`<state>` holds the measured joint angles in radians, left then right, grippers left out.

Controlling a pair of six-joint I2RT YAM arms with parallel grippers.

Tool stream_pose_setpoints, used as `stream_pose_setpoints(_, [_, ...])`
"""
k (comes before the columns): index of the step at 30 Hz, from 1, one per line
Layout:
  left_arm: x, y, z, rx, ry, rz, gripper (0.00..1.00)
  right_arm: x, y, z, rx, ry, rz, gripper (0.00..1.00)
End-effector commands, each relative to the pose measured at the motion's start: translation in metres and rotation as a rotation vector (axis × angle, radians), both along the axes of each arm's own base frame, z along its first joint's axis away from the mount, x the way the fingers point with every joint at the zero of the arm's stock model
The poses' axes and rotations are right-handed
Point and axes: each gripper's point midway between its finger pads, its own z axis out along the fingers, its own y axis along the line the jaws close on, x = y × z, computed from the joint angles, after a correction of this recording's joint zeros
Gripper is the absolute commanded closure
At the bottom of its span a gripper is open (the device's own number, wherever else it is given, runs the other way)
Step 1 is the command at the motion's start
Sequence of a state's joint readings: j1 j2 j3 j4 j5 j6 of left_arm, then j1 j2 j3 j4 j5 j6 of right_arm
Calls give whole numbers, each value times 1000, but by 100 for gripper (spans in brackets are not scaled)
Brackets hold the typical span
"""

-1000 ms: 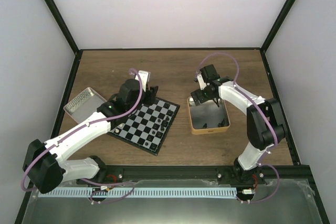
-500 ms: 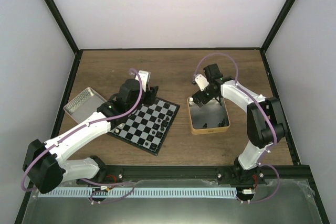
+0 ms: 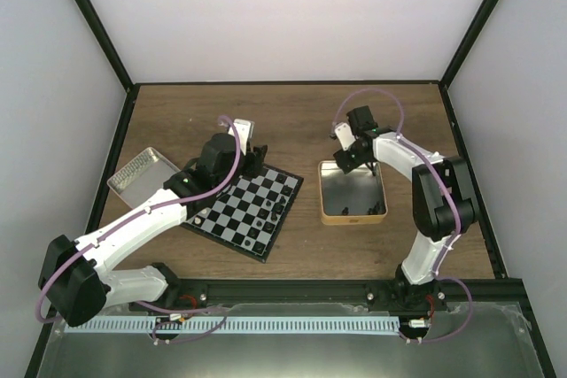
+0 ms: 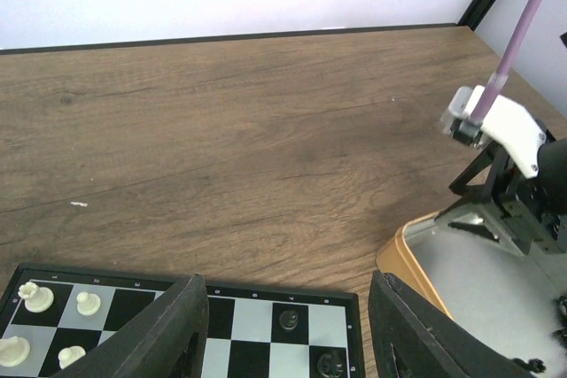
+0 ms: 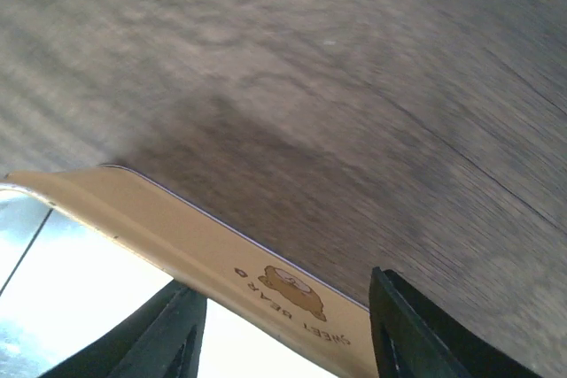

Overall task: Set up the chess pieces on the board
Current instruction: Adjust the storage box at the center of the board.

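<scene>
Right fingers [image 5: 177, 334] stand part-way apart with nothing between them, over the far wall of the gold tin [image 5: 221, 245]. The black pieces [image 3: 354, 211] lie at the tin's near end, well apart from them.

Risk: a descent here could catch the rim and shove or tip the tin, scattering pieces across the surface.

Left fingers [image 4: 173, 329] are apart and empty, above the far edge of the board [image 4: 239, 320]. A low sweep there could topple the white pieces [image 4: 35, 297] standing in the corner.
</scene>
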<state>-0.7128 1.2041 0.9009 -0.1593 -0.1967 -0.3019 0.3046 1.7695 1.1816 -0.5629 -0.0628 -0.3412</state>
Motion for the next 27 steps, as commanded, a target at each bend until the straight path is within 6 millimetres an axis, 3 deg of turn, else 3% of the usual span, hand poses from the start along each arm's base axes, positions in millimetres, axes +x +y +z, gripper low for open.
stream_pose_setpoints(1, [1, -3, 1, -6, -11, -17, 49, 26, -25, 30, 53, -74, -210, 50])
stream_pose_setpoints(8, [0, -6, 4, -21, -10, -32, 48, 17, -59, -8, -17, 36, -464, 77])
stream_pose_setpoints(19, [-1, -6, 4, -29, -7, -36, 48, 0, -90, 6, -69, -22, -697, 82])
stream_pose_setpoints(23, [-1, -5, 5, -29, -10, -35, 48, -18, -96, 1, -42, 14, -828, 90])
stream_pose_setpoints(27, [-2, -5, 5, -31, -9, -34, 48, -45, -103, -8, -8, 53, -1003, 87])
